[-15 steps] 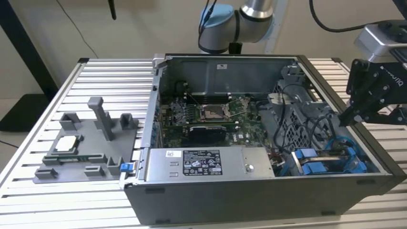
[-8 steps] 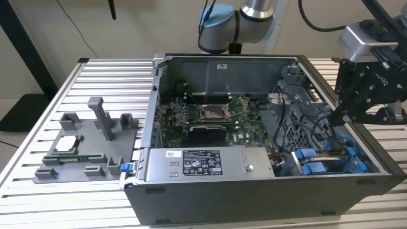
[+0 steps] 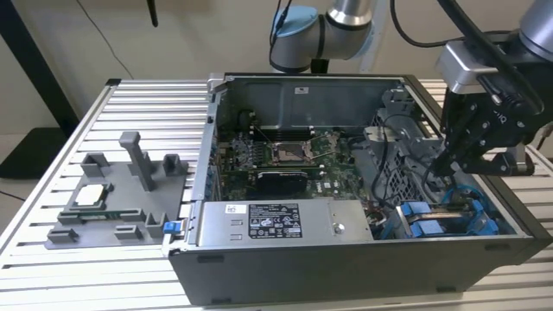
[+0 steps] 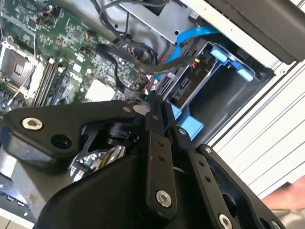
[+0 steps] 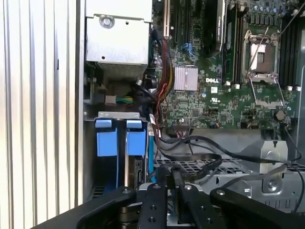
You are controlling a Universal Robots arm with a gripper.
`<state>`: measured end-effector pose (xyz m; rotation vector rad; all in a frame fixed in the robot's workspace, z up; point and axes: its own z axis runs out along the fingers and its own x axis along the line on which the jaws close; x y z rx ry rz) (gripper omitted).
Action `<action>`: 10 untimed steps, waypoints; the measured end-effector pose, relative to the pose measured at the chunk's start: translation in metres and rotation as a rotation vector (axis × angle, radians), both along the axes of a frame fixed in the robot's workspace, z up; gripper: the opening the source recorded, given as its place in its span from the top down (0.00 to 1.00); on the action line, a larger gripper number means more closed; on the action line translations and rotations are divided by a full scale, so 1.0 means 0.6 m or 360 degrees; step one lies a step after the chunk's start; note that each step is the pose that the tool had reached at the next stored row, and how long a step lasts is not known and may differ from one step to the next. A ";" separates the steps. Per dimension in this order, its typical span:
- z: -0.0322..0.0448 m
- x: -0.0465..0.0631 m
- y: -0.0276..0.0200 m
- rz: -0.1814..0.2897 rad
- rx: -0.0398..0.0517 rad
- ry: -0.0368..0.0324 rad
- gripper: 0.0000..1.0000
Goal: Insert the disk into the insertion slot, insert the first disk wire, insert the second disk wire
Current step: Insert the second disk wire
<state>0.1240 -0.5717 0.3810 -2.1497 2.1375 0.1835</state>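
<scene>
— Plenty to go wrong inside that big computer case (image 3: 346, 272), mostly at the near right corner.

— Like what?

— Could bump the insertion slot (image 4: 232, 98), the grey metal bay with blue bits tucked in that corner. Could also knock the disk (image 3: 429, 227), sitting down in that slot in its blue frame. Looks pushed in already, going by the two blue tabs lined up side by side.

— And the smaller stuff?

— Black wires (image 5: 200, 157), looped and crossed just beside the slot. Easy to snag, and easy to pull loose with one wrong tug. Easy to bend a plug too, if pushed in crooked or aimed at the wrong spot. Same worry for the thin blue wire (image 4: 190, 36) curling over the slot.

— And the gripper (image 4: 153, 110)?

— Hanging right above the slot, tips pointing down among those wires. Jaws squeezed together, with hardly any gap at the tips. Maybe pinching a thin wire end, maybe just pressed next to one. Hard to tell with so much tangle around. Not touching the disk, as far as can be seen.
</scene>
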 end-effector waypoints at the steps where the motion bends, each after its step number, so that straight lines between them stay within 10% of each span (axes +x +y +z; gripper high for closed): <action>1: -0.002 -0.001 -0.0019 0.0003 0.0000 -0.0002 1.00; 10: -0.018 -0.004 -0.0230 0.0026 0.0005 -0.0034 1.00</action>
